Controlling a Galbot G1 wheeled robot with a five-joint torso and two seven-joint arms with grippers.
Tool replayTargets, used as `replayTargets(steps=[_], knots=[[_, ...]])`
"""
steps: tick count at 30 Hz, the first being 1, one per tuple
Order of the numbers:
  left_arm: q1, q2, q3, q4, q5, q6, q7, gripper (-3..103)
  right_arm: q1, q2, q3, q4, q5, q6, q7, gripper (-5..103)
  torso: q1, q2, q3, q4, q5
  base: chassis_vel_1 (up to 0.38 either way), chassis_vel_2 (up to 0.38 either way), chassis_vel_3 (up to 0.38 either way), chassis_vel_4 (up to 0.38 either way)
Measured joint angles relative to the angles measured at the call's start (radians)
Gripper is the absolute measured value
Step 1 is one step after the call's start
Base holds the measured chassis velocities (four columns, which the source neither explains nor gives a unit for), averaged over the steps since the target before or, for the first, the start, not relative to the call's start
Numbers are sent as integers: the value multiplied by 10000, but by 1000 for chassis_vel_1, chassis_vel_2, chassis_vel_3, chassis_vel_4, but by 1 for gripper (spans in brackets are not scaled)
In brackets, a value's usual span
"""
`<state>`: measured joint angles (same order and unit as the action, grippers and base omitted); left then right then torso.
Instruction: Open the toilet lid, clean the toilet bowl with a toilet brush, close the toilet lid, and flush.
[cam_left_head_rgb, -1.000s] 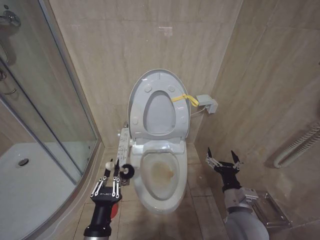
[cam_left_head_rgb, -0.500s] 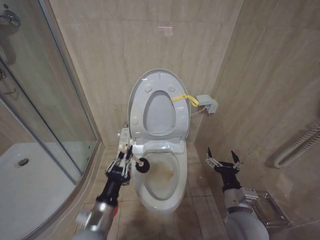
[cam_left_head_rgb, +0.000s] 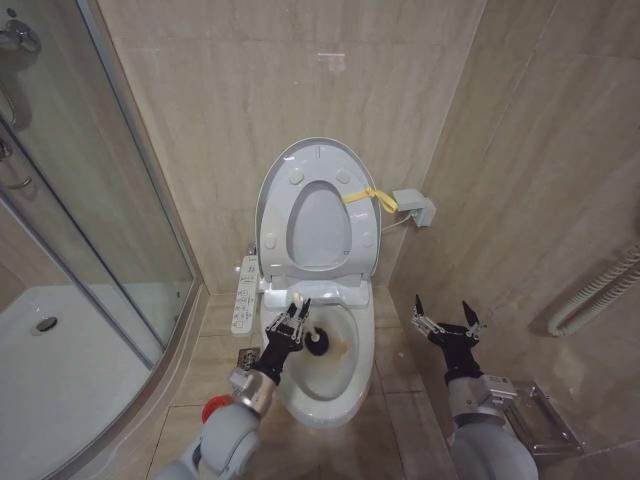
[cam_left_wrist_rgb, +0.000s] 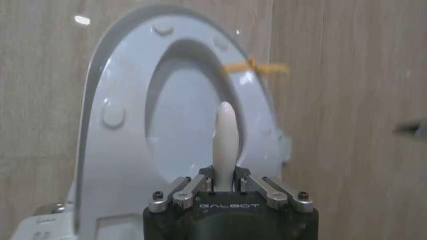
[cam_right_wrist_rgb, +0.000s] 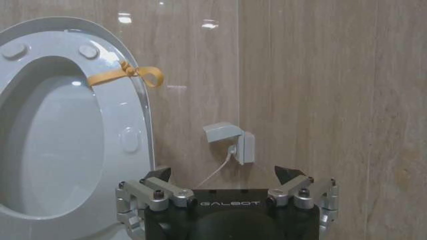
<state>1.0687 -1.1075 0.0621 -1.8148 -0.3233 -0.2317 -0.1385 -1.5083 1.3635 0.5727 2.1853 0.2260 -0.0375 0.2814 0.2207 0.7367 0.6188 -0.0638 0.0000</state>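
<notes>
While the left gripper (cam_left_head_rgb: 293, 318) clamps the toilet brush (cam_left_head_rgb: 316, 343), its dark head sits inside the stained toilet bowl (cam_left_head_rgb: 322, 395).
The toilet lid (cam_left_head_rgb: 318, 160) stands raised; the right gripper (cam_left_head_rgb: 446, 321) hangs spread beside the bowl.

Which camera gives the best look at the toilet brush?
The head view: the toilet brush shows with its dark head over the toilet bowl, held by the left gripper. The left wrist view shows its white handle; the right wrist view adds nothing.
</notes>
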Motion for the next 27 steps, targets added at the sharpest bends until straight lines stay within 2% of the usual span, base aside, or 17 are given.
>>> replayTargets(steps=[3,8,12,17,18,21,27], knots=[[-446,-61,82,917,266,-159,28,19,0,0,0,0,0,0,0,100,1,0,0,-2,1,0,0,0,0],[-726,-201,137,1651,292,-423,120,19,0,0,0,0,0,0,0,100,0,0,-1,2,2,0,0,0,0],[-1217,-621,487,2587,286,-858,253,19,0,0,0,0,0,0,0,100,0,0,-1,-3,1,0,0,0,0],[-1483,-857,722,3180,170,-1327,479,19,0,0,0,0,0,0,0,100,-1,0,-1,-2,1,0,0,0,0],[-1651,-934,909,3566,8,-1610,620,19,0,0,0,0,0,0,0,100,-1,0,-1,-2,2,0,0,0,0],[-1947,-1096,1214,4269,-115,-1966,751,19,0,0,0,0,0,0,1,100,-1,0,-1,-1,2,0,0,0,0],[-2212,-1421,1552,5191,-65,-2260,825,19,0,0,0,0,0,0,1,100,-1,0,-1,-1,1,0,0,0,0]])
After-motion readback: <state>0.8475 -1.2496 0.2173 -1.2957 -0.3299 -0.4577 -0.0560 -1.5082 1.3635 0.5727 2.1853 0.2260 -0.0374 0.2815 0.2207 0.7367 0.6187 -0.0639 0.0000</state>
